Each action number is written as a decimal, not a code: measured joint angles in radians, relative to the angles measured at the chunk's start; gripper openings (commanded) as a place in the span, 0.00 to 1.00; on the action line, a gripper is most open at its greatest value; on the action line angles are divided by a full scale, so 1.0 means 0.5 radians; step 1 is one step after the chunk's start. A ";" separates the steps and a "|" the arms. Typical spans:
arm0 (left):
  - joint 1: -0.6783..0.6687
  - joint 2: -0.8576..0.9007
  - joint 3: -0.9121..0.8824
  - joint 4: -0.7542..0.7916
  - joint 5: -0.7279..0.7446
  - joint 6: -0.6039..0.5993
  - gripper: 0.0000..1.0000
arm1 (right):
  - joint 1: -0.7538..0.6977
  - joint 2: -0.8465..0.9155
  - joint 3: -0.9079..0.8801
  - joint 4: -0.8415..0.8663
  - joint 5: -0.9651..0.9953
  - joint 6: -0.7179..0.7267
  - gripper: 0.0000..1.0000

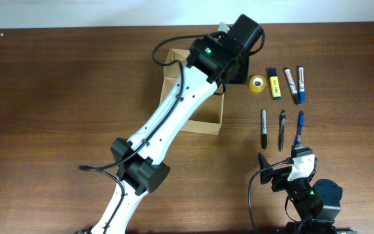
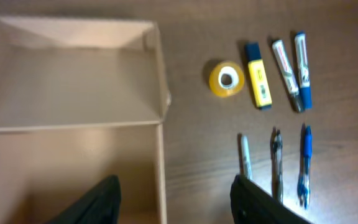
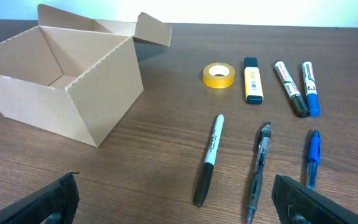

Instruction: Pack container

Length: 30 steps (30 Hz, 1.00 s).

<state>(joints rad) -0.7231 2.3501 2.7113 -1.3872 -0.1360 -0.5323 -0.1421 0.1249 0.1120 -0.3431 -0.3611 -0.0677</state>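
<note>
**Open cardboard box, stationery set alongside**

Container (image 3: 104, 99): flap up, on wooden table (image 3: 135, 180), left of stationery.
Tape roll (image 3: 219, 74), yellow highlighter (image 3: 252, 84), two markers (image 3: 291, 88), black marker (image 3: 208, 158), black pen (image 3: 260, 168), blue pen (image 3: 313, 155).
Left gripper (image 2: 176, 199): jaws spread, empty, above container's right wall.
Right gripper (image 3: 182, 202): jaws spread, empty.

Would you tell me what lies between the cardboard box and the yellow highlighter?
A roll of yellow tape lies between box and highlighter, shown in the left wrist view.

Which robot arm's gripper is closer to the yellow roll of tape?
Left. The left gripper hovers over the edge of the tan cardboard box, next to the yellow tape roll; the right gripper is beyond the three pens, farther off.
</note>
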 measured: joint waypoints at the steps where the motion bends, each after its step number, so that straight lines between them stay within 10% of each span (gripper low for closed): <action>1: 0.010 0.000 0.127 -0.101 -0.043 0.027 0.62 | 0.000 0.000 0.000 0.000 -0.001 -0.001 0.99; 18: 0.784 -0.001 0.655 -0.593 -0.225 0.274 0.87 | 0.000 0.159 0.281 0.136 0.021 0.440 0.99; 30: 1.331 -0.001 0.642 -0.597 -0.244 0.401 1.00 | 0.000 1.887 1.913 -0.702 0.030 0.231 0.99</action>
<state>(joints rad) -0.0574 2.3497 3.0322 -1.6859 -0.2581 -0.3321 -0.1421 1.0683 1.0687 -0.6941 -0.3462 0.0479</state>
